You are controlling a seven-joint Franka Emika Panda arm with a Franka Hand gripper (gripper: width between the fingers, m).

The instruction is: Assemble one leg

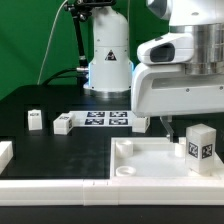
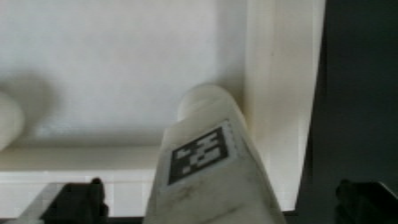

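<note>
Bright even light, soft shadows; wrist view blurred, perhaps too close to focus.

Green backdrop (image 1: 35, 45) closes rear of scene, plain and unpatterned, seen mostly on exterior view's left. Matte black tabletop (image 1: 60, 152) stretches from backdrop toward camera, darkest surface in frame. White rail (image 1: 50, 190) crosses tabletop near front edge, black strip showing beyond it. Light bright, even; shadows soft, short, faint on black surface. Wrist view: tabletop visible only as dark band.
</note>
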